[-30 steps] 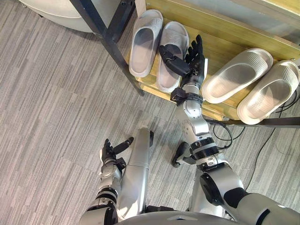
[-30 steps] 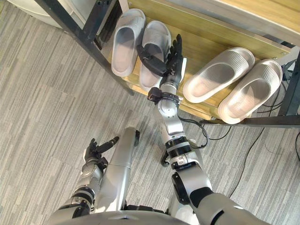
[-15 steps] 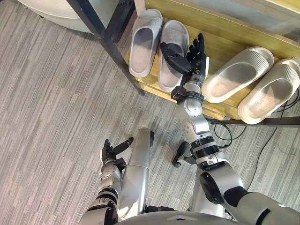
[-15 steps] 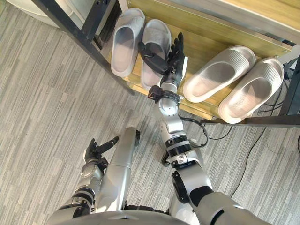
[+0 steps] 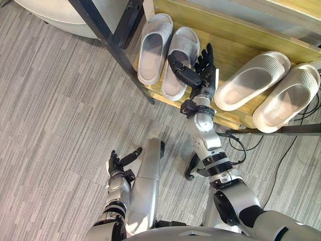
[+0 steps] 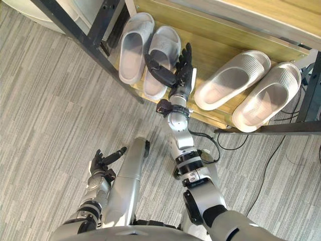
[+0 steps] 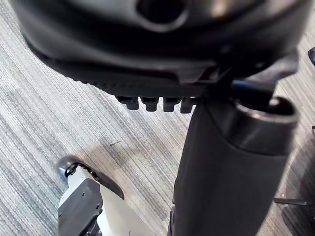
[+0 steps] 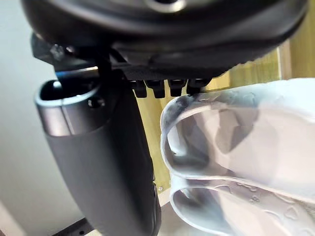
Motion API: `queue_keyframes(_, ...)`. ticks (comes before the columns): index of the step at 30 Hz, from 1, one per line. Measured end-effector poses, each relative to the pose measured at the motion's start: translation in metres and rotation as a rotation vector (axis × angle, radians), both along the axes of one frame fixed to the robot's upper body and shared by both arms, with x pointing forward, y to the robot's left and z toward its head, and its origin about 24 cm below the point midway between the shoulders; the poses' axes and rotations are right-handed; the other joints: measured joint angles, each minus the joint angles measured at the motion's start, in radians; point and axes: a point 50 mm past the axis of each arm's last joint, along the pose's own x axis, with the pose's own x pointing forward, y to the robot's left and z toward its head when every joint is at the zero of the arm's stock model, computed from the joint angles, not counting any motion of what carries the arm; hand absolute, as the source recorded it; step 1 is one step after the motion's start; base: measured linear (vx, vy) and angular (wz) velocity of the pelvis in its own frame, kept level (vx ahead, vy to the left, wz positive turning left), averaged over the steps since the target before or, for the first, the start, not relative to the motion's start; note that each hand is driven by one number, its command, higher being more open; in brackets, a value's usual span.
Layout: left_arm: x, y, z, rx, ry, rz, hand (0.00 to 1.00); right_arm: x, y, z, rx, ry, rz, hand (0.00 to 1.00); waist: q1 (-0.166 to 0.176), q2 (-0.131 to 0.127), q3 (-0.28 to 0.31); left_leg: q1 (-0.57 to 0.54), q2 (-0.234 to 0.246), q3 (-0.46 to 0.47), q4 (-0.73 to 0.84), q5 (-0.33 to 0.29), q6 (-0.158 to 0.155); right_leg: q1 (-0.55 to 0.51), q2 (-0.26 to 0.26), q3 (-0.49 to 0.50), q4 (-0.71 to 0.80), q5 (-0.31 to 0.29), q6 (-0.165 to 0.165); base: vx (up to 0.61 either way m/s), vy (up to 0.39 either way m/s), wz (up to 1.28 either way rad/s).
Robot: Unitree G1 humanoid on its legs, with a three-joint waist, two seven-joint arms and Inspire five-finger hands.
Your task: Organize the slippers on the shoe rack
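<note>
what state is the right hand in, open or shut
Open: the right hand has straight fingers, thumb spread over a grey slipper.

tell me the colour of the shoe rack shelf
Shelf: yellowish wood, best in left eye view.

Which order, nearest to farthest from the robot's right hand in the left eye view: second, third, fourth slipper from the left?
1. Second slipper, beside the thumb of the right hand.
2. Third slipper, on the hand's right.
3. Fourth slipper, at the far right end.
</note>
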Motion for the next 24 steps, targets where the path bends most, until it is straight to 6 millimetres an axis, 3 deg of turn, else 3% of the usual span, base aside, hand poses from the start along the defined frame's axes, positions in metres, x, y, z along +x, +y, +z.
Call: queue_keyframes(24,0.000,0.001,0.001,0.011,0.002,0.007,1.00,-0.031,0.001,-0.025,-0.163,0.023,-0.062,1.00,-0.004,-0.008,0.005,0.019,0.005,0.009,-0.005,-0.001,0.003,0.019,0.001,0.003,-0.008,-0.001,0.009,0.03,-0.029,0.00)
